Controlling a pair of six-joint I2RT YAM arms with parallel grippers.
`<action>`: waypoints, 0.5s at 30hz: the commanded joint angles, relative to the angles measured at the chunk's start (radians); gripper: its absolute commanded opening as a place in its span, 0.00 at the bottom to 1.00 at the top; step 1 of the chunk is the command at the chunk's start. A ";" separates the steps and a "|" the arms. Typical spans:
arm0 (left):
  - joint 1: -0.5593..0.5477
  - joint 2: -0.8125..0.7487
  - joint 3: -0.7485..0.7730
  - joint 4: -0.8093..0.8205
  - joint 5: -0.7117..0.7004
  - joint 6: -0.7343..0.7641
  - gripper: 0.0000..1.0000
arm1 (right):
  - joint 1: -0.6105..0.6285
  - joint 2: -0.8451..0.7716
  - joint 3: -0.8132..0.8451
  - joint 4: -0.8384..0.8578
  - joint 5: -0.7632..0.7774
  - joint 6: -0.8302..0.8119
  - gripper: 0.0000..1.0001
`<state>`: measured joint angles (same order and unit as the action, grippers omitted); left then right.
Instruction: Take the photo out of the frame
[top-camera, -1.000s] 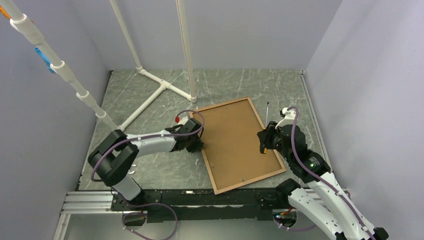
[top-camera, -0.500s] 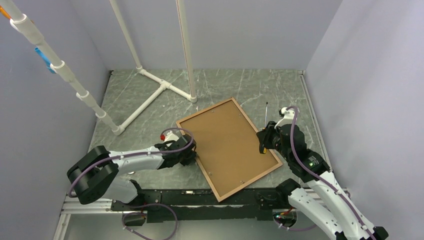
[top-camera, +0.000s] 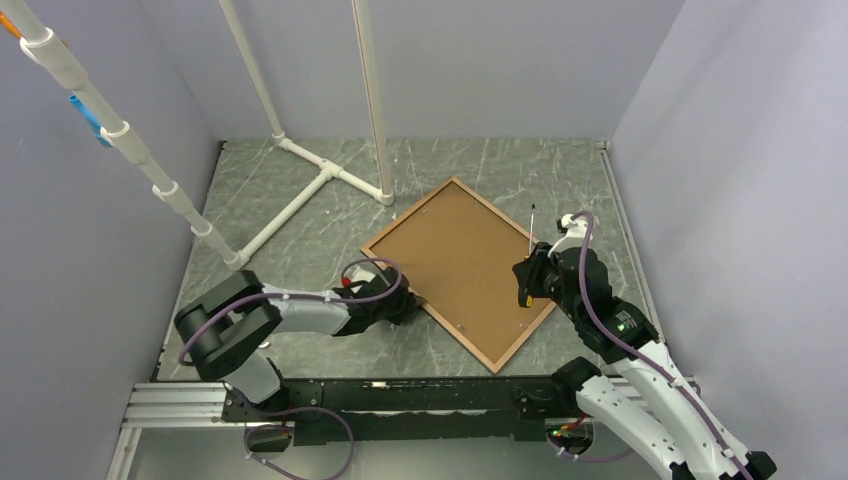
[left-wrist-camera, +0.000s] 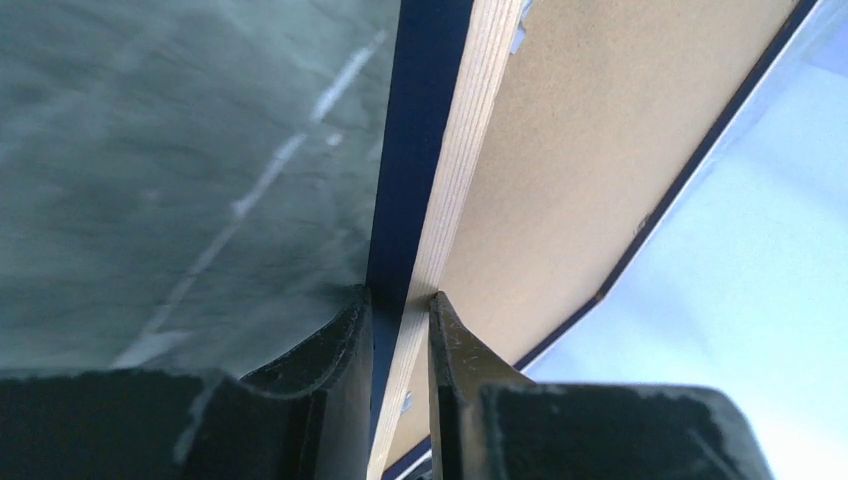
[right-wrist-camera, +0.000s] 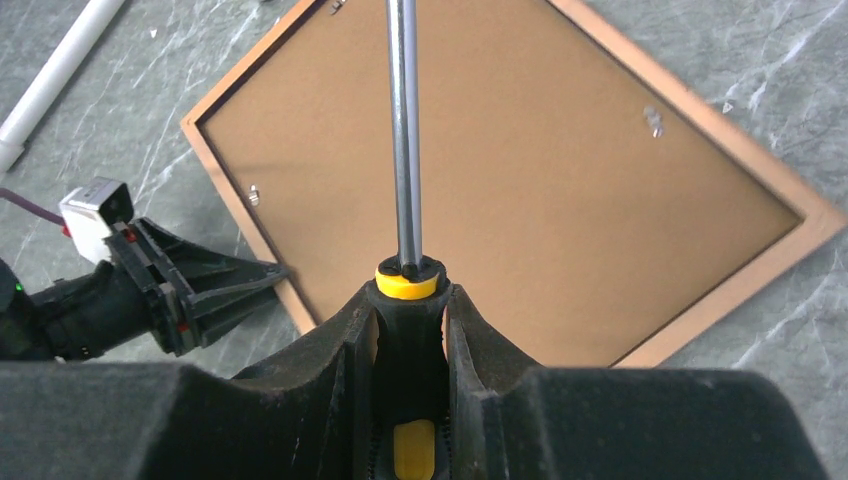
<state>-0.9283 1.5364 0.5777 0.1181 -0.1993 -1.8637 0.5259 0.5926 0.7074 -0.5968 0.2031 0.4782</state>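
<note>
The frame (top-camera: 408, 215) lies face down on the table, turned like a diamond, with its brown backing board (top-camera: 465, 260) up. The photo is hidden under the board. My left gripper (top-camera: 408, 300) is shut on the frame's near-left edge. In the left wrist view its fingers (left-wrist-camera: 350, 345) pinch the navy moulding (left-wrist-camera: 420, 120) and its pale wood rear. My right gripper (top-camera: 527, 285) hovers over the frame's right side, shut on a black and yellow screwdriver (right-wrist-camera: 410, 335). Its shaft (right-wrist-camera: 403, 130) points out over the board (right-wrist-camera: 520, 150).
A white pipe structure (top-camera: 318, 182) stands on the table at the back left, with upright poles (top-camera: 370, 100). A slanted pipe (top-camera: 130, 145) runs along the left wall. Small metal tabs (right-wrist-camera: 653, 120) sit along the board's edges. Walls close three sides.
The left gripper, still on the frame's edge, has dragged and turned the frame counter-clockwise; its near corner swung right. The right gripper and screwdriver have not moved.
</note>
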 joint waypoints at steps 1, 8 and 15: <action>-0.037 0.085 0.088 0.153 -0.055 -0.176 0.00 | -0.001 0.001 0.007 0.052 0.009 -0.003 0.00; -0.047 0.048 0.144 -0.007 -0.026 0.082 0.03 | -0.001 0.010 0.013 0.051 0.006 -0.009 0.00; -0.061 -0.162 0.174 -0.233 -0.118 0.761 0.64 | -0.001 0.024 0.010 0.053 0.004 -0.010 0.00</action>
<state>-0.9745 1.5139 0.7029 -0.0059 -0.2375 -1.5730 0.5259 0.6167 0.7074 -0.5964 0.2031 0.4778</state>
